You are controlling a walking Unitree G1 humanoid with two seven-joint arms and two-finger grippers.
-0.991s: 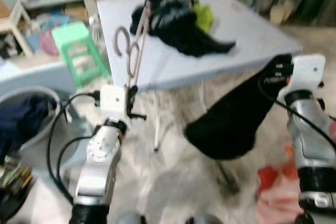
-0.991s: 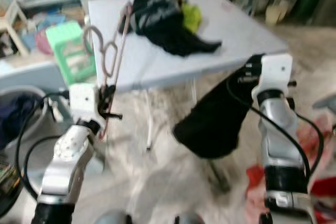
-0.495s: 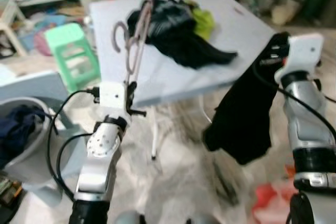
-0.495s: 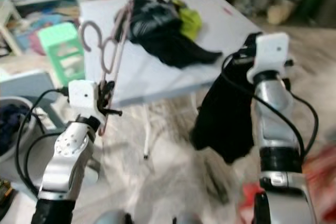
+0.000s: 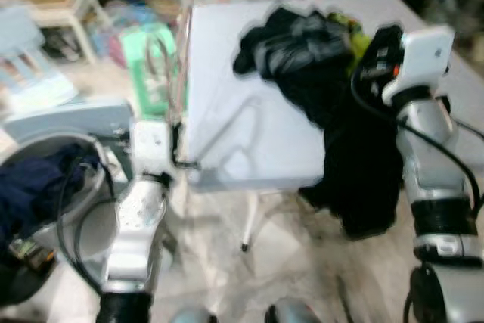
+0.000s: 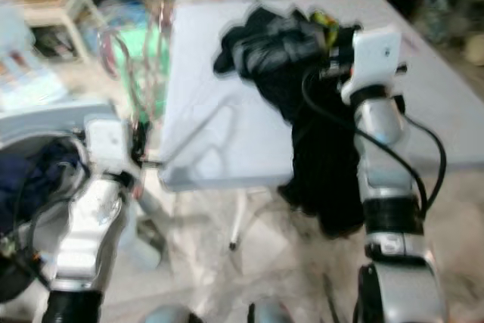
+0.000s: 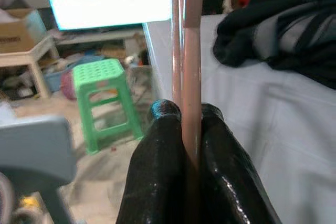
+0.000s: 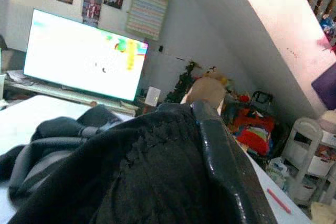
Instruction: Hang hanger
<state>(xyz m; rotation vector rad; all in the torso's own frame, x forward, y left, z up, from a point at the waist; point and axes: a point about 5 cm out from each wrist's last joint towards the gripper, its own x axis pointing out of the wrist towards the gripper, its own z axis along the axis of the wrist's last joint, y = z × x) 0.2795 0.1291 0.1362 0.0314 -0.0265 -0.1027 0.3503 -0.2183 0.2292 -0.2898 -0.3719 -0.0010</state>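
We have the pink hangers pinched upright in our left claw, beside the near edge of the desk. Our right claw is clamped on a black garment that dangles over the desk's front. We judge nothing is hung yet; no rail is visible.

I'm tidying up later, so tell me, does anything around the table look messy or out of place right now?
Yes. A heap of dark clothes lies crumpled on the grey table rather than folded or hung. The right gripper holds a black garment dangling off the table's edge. The left gripper clamps pink hangers upright.
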